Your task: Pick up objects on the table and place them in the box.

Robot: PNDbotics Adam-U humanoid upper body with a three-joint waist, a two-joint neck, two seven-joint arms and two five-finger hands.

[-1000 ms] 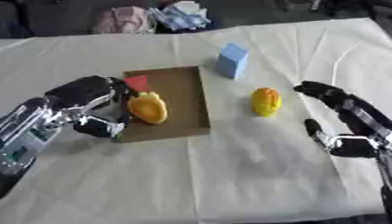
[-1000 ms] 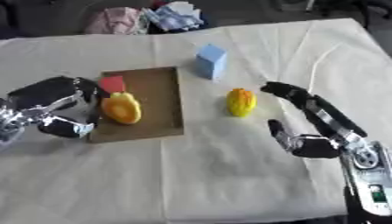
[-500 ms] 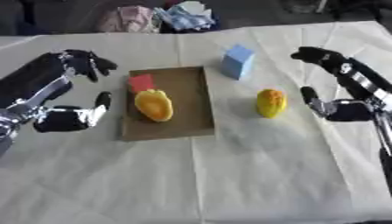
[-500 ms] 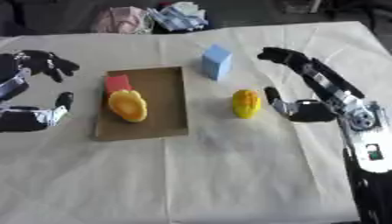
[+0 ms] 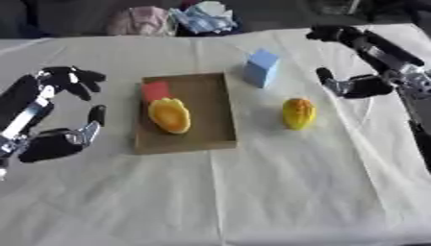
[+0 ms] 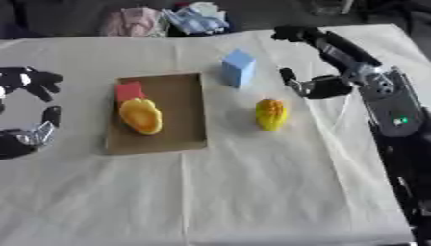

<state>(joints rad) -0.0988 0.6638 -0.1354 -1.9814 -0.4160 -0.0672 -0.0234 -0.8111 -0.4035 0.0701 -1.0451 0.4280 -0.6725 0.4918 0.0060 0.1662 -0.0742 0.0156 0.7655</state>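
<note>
**Both robot hands open and empty; two items in the box, two on the bench**

The brown box (image 5: pixel 210 137) lies flat on the cloth-covered bench (image 5: pixel 252 202), left of centre. Inside it, a red block (image 5: pixel 155 90) sits at the far left corner, and an orange-yellow fruit-shaped piece (image 5: pixel 170 115) lies just in front of it, touching or nearly touching the block.

Outside the box, a light blue block (image 5: pixel 261 67) stands upright to the right of the box's far end. A yellow-orange fruit-shaped piece (image 5: pixel 299 113) lies nearer, right of the box and well apart from it.

The left robot hand (image 5: pixel 59 101) hangs at the left of the box, fingers spread, holding nothing. The right robot hand (image 6: pixel 324 62) is raised at the far right, beyond the yellow piece and right of the blue block, fingers extended and thumb apart, also empty.

A heap of crumpled cloth (image 5: pixel 181 19) lies past the far edge.
</note>
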